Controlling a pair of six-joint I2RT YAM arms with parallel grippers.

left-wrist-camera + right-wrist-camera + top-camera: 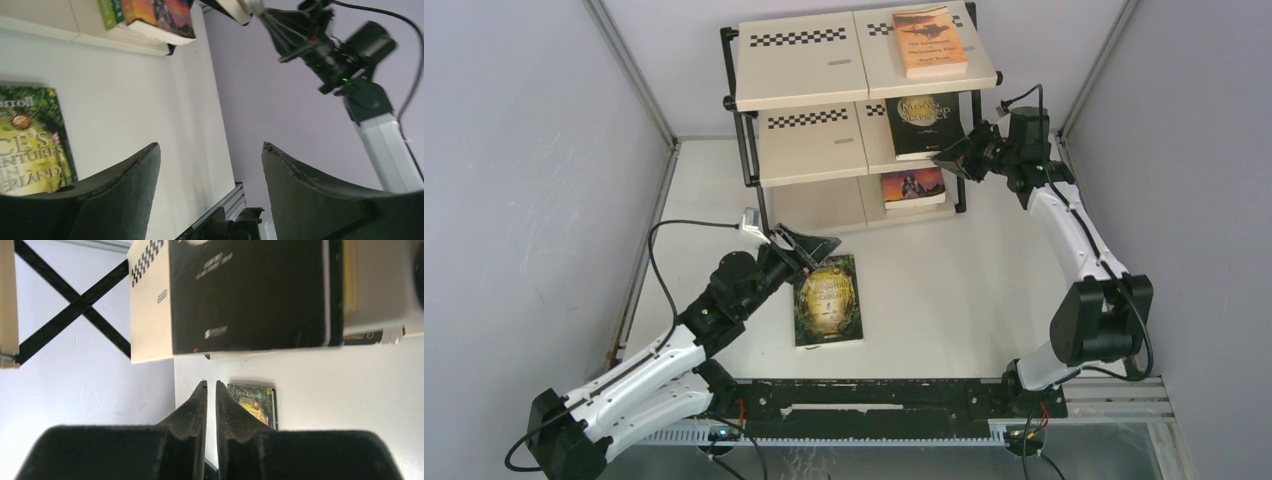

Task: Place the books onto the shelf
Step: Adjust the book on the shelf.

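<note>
Here's the three-tier shelf of cream boards with black checkerboard strips and a black metal frame (799, 65), standing at the far edge of the white counter (944, 290), and books are on every tier, all at the right-hand end. Up top, one small orange paperback (929, 42) lies flat, cover up. On the middle board there's one black paperback with pale lettering (922, 122), also flat. On the lowest board sits a short stack topped by a sunset-coloured cover (913, 187); the left wrist view shows a green spine and pale page edges there, but how many books are in that stack can't be told. One book is off the shelf: a green paperback with a gold-lettered Alice cover (828, 300), flat and face up on the counter in front of the shelf, a little left of the middle. That's four covers in plain sight. Two arms are on show. The left fingers (130, 190) are spread wide with nothing between them, hovering at the far left corner of the green paperback. The right fingers (187, 415) are parted by just a sliver and grip nothing, poised at the near right corner of the black paperback; whether they touch it can't be made out.
</note>
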